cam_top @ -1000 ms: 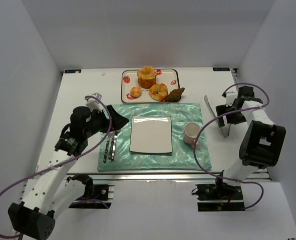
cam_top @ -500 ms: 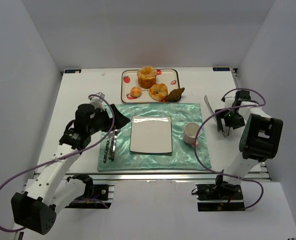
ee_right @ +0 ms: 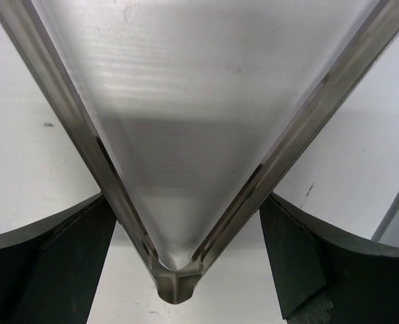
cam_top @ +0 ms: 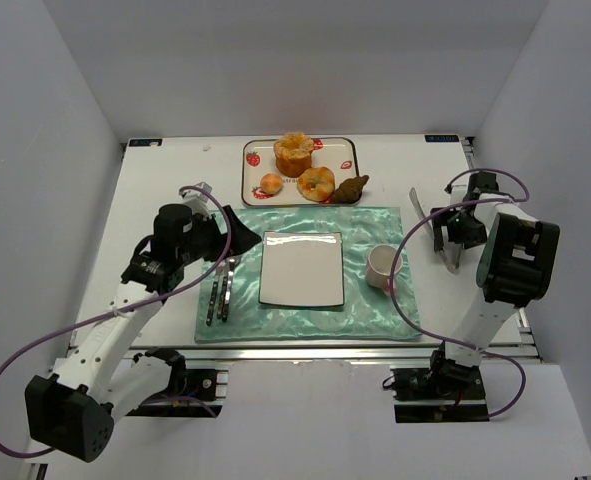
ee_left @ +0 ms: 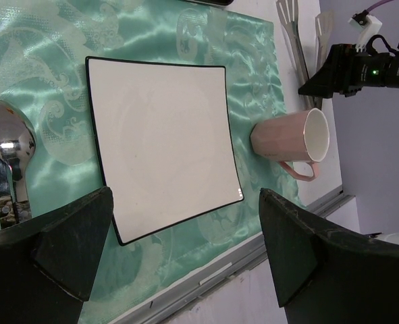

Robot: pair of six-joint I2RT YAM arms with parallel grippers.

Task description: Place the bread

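The bread (cam_top: 294,153), tall and golden with a ruffled browned top, stands at the back of a white strawberry-print tray (cam_top: 248,172). My left gripper (cam_top: 237,228) is open and empty, above the left edge of the teal mat, near a white square plate (cam_top: 302,268); in its own view (ee_left: 185,256) it looks down on the plate (ee_left: 162,145). My right gripper (cam_top: 449,235) is open and low over metal tongs (cam_top: 416,203) on the right of the table. In its own view (ee_right: 185,250) the fingers straddle the tongs' hinge end (ee_right: 175,287).
A flatter bun (cam_top: 316,183), a small bun (cam_top: 271,184) and a dark pointed pastry (cam_top: 351,188) share the tray. A pink cup (cam_top: 384,266) lies on the teal mat (cam_top: 375,320) right of the plate. Cutlery (cam_top: 218,295) lies left of the plate.
My left gripper has moved a little back and right, toward the tray. My right wrist has turned and shifted over the tongs. The bread has not moved.
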